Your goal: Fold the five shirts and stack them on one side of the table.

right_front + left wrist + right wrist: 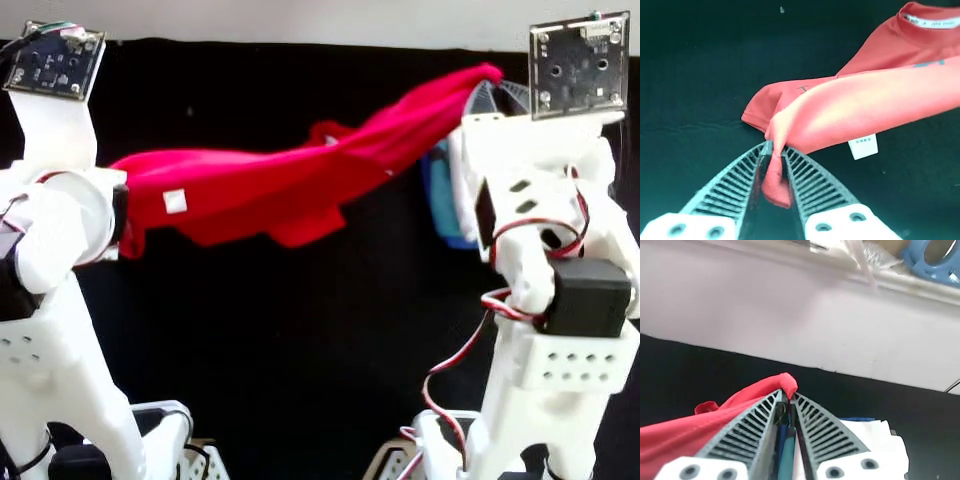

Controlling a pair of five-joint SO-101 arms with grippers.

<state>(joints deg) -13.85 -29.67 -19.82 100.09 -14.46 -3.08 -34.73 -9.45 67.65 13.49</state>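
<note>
My left fingers and right fingers clamp thin edges of the red shirt held aloft, and pulling tighter could slip one free.

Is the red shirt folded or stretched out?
Stretched out, unfolded: the shirt hangs between the left gripper and the right gripper, each shut on one end.

The high camera looks down on the black desk, apparently from behind the two arms, which stand close at either edge. The left wrist camera peers along the left fingers steeply onto the desk from near; the right one looks along the right fingers almost level, toward a pale wall. All three share the red shirt.
</note>
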